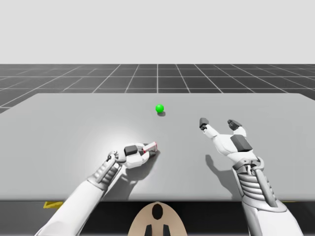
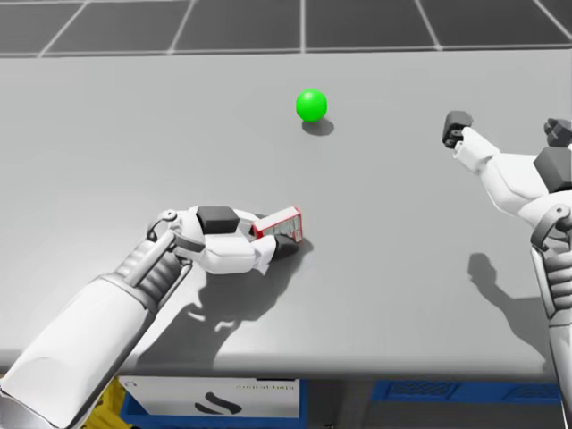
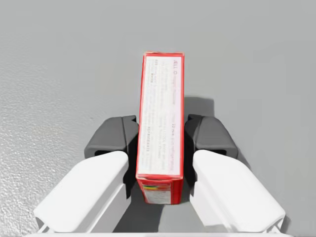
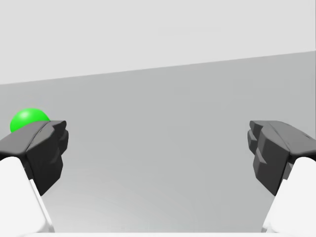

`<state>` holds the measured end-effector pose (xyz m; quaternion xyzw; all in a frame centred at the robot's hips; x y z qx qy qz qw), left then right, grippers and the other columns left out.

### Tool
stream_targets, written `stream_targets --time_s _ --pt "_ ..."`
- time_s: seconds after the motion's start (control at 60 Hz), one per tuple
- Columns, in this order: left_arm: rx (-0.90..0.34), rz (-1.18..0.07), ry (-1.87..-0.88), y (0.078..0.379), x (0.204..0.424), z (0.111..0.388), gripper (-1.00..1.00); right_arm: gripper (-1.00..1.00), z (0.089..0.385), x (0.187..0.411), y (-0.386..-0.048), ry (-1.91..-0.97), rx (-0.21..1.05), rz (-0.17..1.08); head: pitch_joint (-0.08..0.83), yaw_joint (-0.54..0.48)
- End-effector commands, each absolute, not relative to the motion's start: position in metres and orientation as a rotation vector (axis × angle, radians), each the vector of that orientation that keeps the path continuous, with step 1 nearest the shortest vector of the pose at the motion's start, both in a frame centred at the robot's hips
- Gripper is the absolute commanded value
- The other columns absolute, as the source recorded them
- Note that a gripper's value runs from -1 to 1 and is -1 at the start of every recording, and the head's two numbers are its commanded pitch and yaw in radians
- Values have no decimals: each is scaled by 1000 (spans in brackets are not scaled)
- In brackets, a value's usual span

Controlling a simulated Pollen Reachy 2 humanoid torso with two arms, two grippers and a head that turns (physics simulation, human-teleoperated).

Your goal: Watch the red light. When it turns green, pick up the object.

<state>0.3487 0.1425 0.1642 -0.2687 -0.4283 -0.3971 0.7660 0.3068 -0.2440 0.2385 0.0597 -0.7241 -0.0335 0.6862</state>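
The light is a green ball [image 1: 159, 108] [image 2: 311, 105] on the far middle of the grey table [image 1: 64, 123]. A slim red box with white printed faces [image 1: 150, 146] [image 2: 279, 222] [image 3: 160, 113] lies near the table's front, left of centre. My left gripper [image 1: 149, 149] [image 2: 281, 234] [image 3: 160, 133] is shut on it, a dark pad pressing each long side. Whether the box rests on the table or is just off it, I cannot tell. My right gripper [image 1: 219, 124] [image 2: 508, 130] [image 4: 158, 148] hovers open at the right with nothing between its fingers. The green ball [image 4: 29, 120] sits beyond its one finger.
Below the table's front edge stand a blue bin [image 2: 429, 393] and a white printed box [image 2: 214, 398]. A dark tiled floor stretches behind the table.
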Motion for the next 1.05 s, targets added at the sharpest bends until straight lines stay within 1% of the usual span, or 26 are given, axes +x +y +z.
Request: stream_targets --time_s 0.017,0.1,0.117,0.183,0.2,0.233,0.267,0.383,0.517,0.583,0.6,0.65,0.667,0.7,0.717,0.767,0.783,0.833,0.883,0.917,0.95,0.983,1.017,1.05 --pt "-577 -871 -930 144 344 165 1000 -1000 237 306 -242 -1620 144 -86 660 43" --pt "-577 -871 -932 144 344 165 1000 -1000 237 306 -242 -1621 143 -85 623 44" --pt "-578 -872 -933 144 344 165 1000 -1000 237 306 -242 -1621 143 -86 595 46" --pt "-577 -876 -933 144 344 164 1000 -1000 237 306 -242 -1621 142 -85 556 51" --pt "-574 -876 -933 145 344 164 1000 -1000 237 306 -242 -1621 142 -85 524 54" --pt "-573 -875 -932 145 344 164 1000 -1000 237 306 -242 -1621 142 -85 501 55" --pt "-572 -876 -931 145 344 164 1000 -1000 237 306 -242 -1620 141 -86 458 56" --pt "-577 -856 -936 145 344 167 1000 -1000 237 306 -242 -1621 137 -83 364 47" --pt "-575 -853 -946 144 343 177 1000 -1000 236 306 -241 -1622 124 -77 325 40" --pt "-567 -850 -970 145 344 191 1000 -1000 235 306 -241 -1622 122 -79 320 41" --pt "-570 -845 -988 146 344 202 1000 -1000 235 306 -241 -1621 125 -80 319 42" --pt "-568 -842 -1013 147 343 213 1000 -1000 235 306 -241 -1621 125 -79 316 43" --pt "-574 -838 -1039 147 343 226 1000 -1000 235 306 -241 -1621 126 -80 314 43" --pt "-576 -836 -1053 148 343 234 1000 -1000 236 306 -241 -1621 127 -81 313 44" --pt "-572 -840 -1080 148 342 246 1000 -1000 236 306 -241 -1621 127 -81 311 44" --pt "-575 -840 -1101 149 341 258 1000 -1000 236 306 -242 -1621 127 -81 310 44" --pt "-568 -837 -1127 149 341 269 1000 -1000 236 306 -242 -1621 128 -82 308 44" --pt "-566 -821 -1160 149 341 280 1000 -1000 236 306 -242 -1621 128 -82 308 45" --pt "-575 -770 -1246 150 342 302 1000 -1000 236 306 -242 -1622 127 -81 307 46" --pt "-583 -752 -1277 149 342 310 1000 -1000 236 306 -242 -1622 128 -82 307 47" --pt "-606 -708 -1343 149 340 328 1000 -1000 236 306 -242 -1621 128 -82 306 47" --pt "-618 -682 -1371 149 339 336 1000 -1000 236 306 -242 -1621 127 -82 305 47" --pt "-632 -640 -1430 148 335 353 1000 -1000 236 306 -241 -1619 128 -83 304 47" --pt "-639 -621 -1459 147 332 361 1000 -1000 235 307 -242 -1618 127 -83 303 47"
